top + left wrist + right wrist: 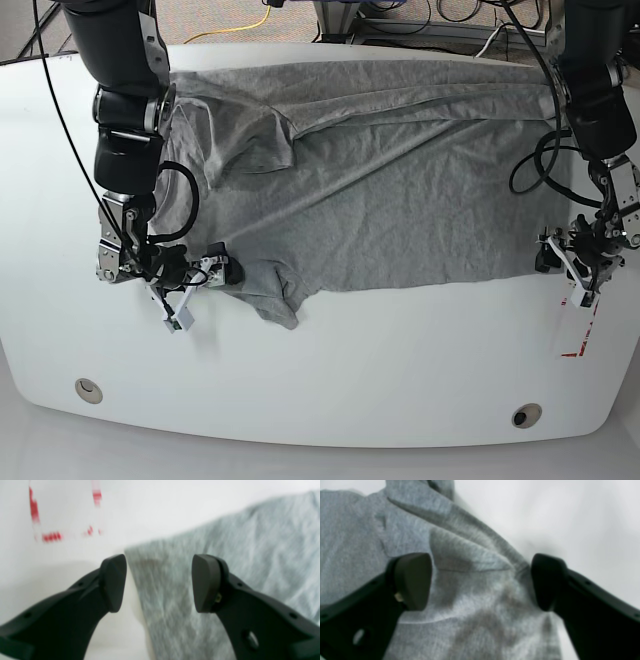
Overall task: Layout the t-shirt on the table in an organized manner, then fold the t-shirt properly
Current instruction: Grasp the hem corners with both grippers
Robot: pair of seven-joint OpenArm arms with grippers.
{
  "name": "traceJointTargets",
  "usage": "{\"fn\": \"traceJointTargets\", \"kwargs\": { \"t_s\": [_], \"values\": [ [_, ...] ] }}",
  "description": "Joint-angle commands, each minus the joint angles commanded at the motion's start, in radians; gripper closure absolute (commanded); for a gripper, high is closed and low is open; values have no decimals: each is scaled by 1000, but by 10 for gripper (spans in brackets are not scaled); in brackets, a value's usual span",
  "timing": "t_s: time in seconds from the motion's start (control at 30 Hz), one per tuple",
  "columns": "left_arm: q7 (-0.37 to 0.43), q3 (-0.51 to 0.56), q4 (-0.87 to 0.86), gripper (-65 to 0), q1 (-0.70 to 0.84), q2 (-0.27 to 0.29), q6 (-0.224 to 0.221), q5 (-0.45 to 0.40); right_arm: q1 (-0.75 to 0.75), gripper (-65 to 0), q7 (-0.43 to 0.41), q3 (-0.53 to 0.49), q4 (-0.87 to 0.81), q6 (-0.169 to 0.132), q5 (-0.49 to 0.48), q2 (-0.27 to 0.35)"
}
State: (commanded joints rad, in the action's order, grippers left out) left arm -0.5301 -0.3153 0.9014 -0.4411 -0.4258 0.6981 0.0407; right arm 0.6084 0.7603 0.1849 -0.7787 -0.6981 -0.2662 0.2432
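The white bench (330, 400) carries everything here, its bare glossy top showing along the 6 o'clock side with two small round holes (88, 388) near that edge. The t-shirt (400, 200) is the next biggest thing: heather-grey and spread from about 9 o'clock to 3 o'clock over the far half of the bench, though not yet flat, with long diagonal creases, a folded flap toward 11 o'clock and a bunched, drooping corner (275, 305) toward 7 o'clock. No lettering shows from above. Red tape marks (578, 340) sit on the bench at about 4 o'clock, just beyond the cloth's edge. The right gripper (481, 581) hovers low over that bunched corner with its jaws spread wide, rumpled folds between them and nothing pinched. The left gripper (158, 582) is at the 3 o'clock edge, jaws likewise spread and empty, straddling the cloth's border where grey meets white. The fabric looks light, soft and limp, so it should drag and wrinkle rather than slide as a sheet; it will not break, but one layer can slip free of a shallow pinch. The best holds appear to be the hem corners and edges, taken deep enough to catch the full thickness, then pulled apart to flatten the creases.
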Motion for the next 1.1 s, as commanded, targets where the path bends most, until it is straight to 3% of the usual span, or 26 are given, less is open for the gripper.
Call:
{"fn": "traceJointTargets", "kwargs": {
  "t_s": [0.17,0.33,0.8,0.93,1.1],
  "values": [
    [0,0,0,-386,0,0,0,0,0,-225,-2,0,0,0,0,-2],
    [0,0,-2,-386,-3,0,0,0,0,-100,-2,0,0,0,0,-2],
    [0,0,-3,-388,-9,5,0,-2,0,-89,-2,0,-2,0,0,0],
    [0,0,-3,-389,-9,3,-53,-2,-12,-89,-2,0,-2,0,0,0],
    [0,0,-3,-389,-9,-3,-84,-2,-18,-90,-2,0,-3,0,0,0]
  ]
}}
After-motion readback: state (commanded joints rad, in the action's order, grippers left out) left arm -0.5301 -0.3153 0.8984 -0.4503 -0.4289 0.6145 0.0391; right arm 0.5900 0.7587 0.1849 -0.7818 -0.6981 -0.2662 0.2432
